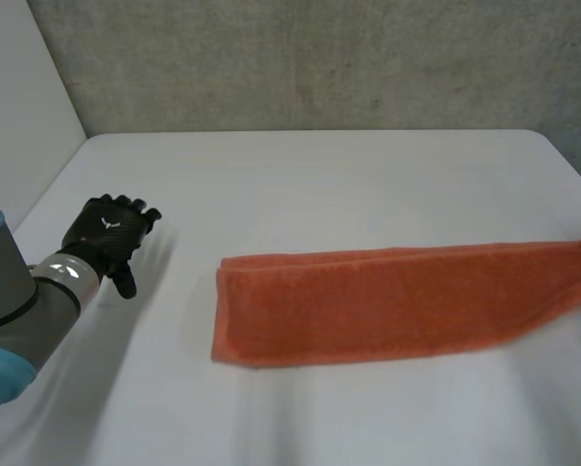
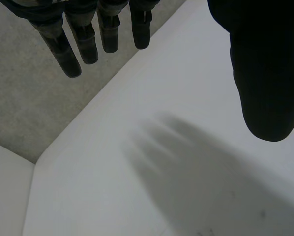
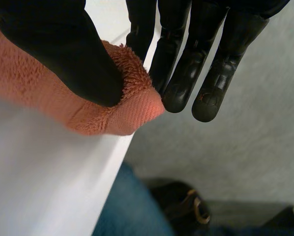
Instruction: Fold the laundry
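Towel (image 1: 368, 301) — orange, folded into a long strip — lies on the white table (image 1: 320, 175), its right end at the table's edge, where the right hand (image 3: 58, 49) pinches a corner between thumb and fingers. The left hand (image 1: 104, 238) hovers with fingers straight, well apart from the towel — it should probably pin the free end while the right carries its corner across.

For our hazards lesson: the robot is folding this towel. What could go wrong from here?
The right hand pinches only a tip of the orange towel; it may slip out. That end is at the table edge, so it could drop off. The open left hand is off the towel, so a pull may drag it.
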`<action>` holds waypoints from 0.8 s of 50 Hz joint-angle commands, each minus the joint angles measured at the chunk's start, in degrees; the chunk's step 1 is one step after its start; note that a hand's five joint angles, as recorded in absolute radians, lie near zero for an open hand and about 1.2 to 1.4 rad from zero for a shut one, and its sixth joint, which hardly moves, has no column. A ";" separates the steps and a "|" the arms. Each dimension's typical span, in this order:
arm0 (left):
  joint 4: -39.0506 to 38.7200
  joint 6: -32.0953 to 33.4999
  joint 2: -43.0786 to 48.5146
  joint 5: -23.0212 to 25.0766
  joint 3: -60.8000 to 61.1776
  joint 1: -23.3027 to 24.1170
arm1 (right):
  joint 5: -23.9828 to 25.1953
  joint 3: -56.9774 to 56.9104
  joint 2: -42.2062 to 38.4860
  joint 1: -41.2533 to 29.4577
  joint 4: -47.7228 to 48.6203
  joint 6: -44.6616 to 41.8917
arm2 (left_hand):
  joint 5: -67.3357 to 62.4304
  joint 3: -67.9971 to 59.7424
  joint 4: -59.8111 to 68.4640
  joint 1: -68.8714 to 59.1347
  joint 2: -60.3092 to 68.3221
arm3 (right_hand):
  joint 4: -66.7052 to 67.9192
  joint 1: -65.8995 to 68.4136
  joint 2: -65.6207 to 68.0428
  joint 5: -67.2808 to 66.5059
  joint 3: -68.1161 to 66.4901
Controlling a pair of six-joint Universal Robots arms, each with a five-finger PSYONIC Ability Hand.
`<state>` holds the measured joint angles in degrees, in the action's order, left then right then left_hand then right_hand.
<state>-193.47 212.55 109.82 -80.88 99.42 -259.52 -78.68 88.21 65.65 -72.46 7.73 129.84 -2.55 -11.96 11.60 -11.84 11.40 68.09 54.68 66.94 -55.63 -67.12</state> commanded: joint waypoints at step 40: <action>-0.06 -0.47 -1.98 -0.06 1.83 0.95 | 3.26 20.85 6.42 -34.97 3.43 12.90 | 0.15 -0.44 0.81 -0.56 1.00 | -49.61 -36.21 -48.46 47.16 48.65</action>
<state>-193.45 212.10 107.84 -80.95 101.26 -258.69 -80.90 99.91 70.22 -118.24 12.32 139.60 -2.55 -11.96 11.60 -11.85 11.40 12.85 11.20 11.98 -3.25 -11.58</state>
